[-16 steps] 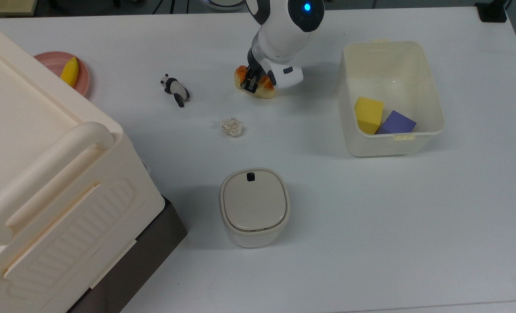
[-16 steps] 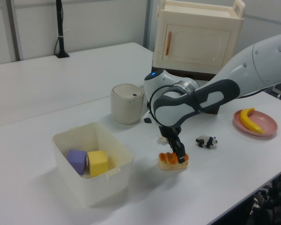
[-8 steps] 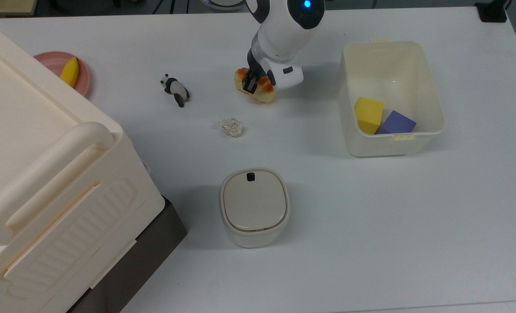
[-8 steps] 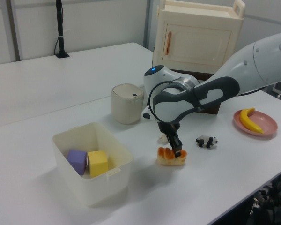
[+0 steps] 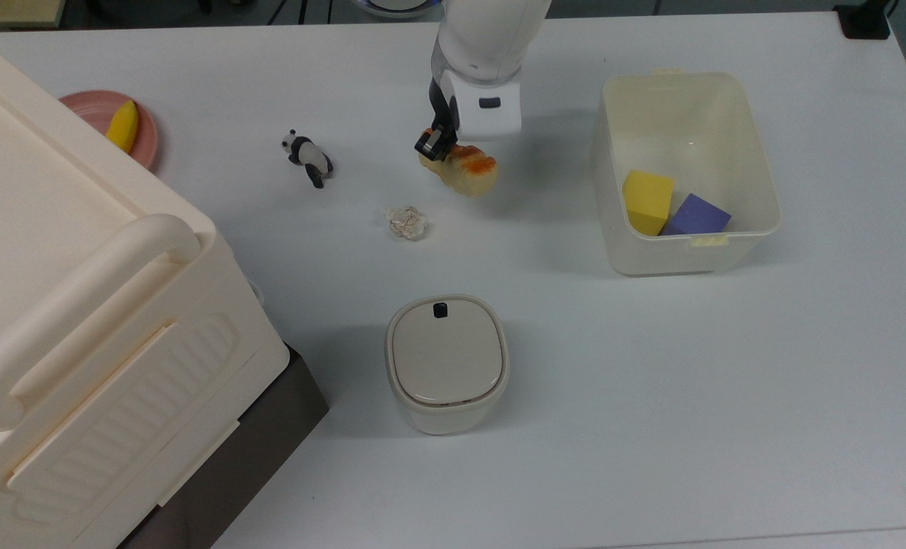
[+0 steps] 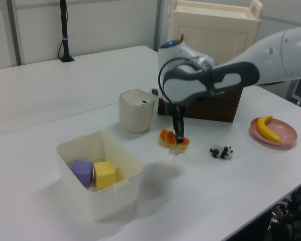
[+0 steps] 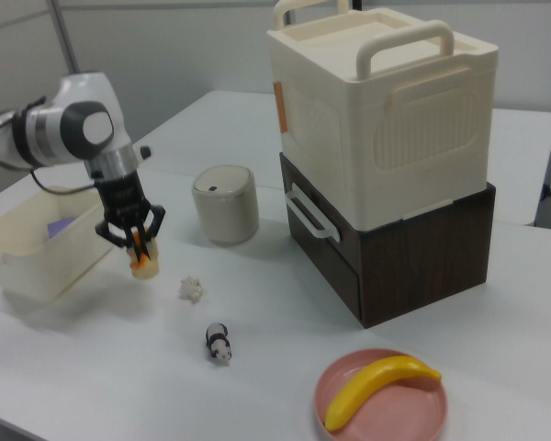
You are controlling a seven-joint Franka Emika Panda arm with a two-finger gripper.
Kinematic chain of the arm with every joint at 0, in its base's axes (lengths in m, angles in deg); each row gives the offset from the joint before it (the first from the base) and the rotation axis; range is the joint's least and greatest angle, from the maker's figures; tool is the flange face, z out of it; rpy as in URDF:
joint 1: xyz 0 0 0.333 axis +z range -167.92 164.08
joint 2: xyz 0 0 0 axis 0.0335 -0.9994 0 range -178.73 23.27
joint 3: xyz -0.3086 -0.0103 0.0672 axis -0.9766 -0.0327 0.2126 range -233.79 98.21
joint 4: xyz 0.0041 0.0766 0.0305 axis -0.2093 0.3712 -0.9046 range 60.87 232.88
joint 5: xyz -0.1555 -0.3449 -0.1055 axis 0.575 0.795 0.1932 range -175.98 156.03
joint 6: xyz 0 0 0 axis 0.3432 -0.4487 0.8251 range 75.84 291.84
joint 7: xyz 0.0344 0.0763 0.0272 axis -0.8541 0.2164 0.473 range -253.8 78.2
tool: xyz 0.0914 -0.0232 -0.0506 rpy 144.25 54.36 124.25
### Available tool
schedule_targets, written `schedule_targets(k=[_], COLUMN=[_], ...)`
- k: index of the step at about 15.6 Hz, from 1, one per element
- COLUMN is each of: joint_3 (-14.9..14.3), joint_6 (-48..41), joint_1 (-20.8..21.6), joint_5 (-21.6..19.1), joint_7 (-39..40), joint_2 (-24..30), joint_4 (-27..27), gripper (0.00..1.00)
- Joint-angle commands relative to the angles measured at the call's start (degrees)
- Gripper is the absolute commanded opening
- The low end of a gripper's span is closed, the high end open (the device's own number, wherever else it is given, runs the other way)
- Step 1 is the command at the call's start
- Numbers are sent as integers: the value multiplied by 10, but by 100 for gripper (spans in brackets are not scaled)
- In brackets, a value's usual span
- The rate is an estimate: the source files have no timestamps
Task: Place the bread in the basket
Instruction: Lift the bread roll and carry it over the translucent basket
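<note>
Orange-brown glaze on the bread [image 5: 464, 169] shows just below my pincer [image 5: 432, 145], which is clenched on one end of the loaf. Bread is off the bench [image 5: 651, 381], hanging tilted; in the left view its shadow lies on the bench surface beneath it. In the right view the loaf [image 7: 142, 260] hangs nearly end-down between my black fingers [image 7: 153, 218].

Basket [image 5: 758, 152] sits on the bench at the top view's right, well apart from the bread. Inside it: a yellow block [image 5: 647, 200] and a purple block [image 5: 697, 215], touching, against the near wall in the top view.

Other items on the bench:
- Toy panda [image 5: 307, 156], lying at the top view's left of the bread.
- Small knobbly whitish object [image 5: 407, 222], between the bread and the lidded bin.
- Rounded lidded bin with a black button [image 5: 446, 362], lid closed.
- Pink plate [image 7: 413, 413] carrying a banana [image 7: 379, 388].
- Large cream box with handle [image 7: 386, 110], stacked on a dark brown cabinet [image 7: 413, 248].

In the left view my pincer [image 6: 179, 141] and the bread [image 6: 169, 141] hang between the basket [image 6: 70, 150] and the panda [image 6: 221, 151].
</note>
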Motion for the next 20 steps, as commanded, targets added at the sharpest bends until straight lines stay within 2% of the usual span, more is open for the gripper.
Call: schedule_targets(k=[1,4,7,8,12,18,20], joint_3=[-5,-1,8,30,87,148,156], joint_6=[-12,-16,-17,-13,-7,27,28], joint_1=[6,8,15,15,15,15,23], joint_5=[-51,-86,-111,-121,-121,-118,-117], joint_7=[-138,-199,-245,-269,-337,-401,-404], joint_2=[13,15,28,29,29,26,21], joint_4=[-31,-61,-64,-64,-78,-81,-80], gripper=[2,3,3,4,4,7,11])
